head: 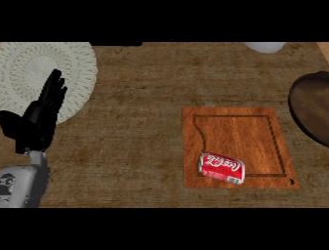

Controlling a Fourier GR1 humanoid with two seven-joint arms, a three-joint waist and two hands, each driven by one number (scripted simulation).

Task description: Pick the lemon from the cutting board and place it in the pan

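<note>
The left hand [41,114] rests with straight fingers apart, touching nothing; far to its right a red can [221,167] lies on the cutting board [239,132].

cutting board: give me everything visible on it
The cutting board is a reddish-brown, wood-look rectangular slab lying flat on the counter, right of centre. A dark groove runs just inside its edges, notched at the left side. A red can with white lettering lies on its side on the lower left part. No lemon is visible on it. The dark pan sits to its right, apart from it.
</note>
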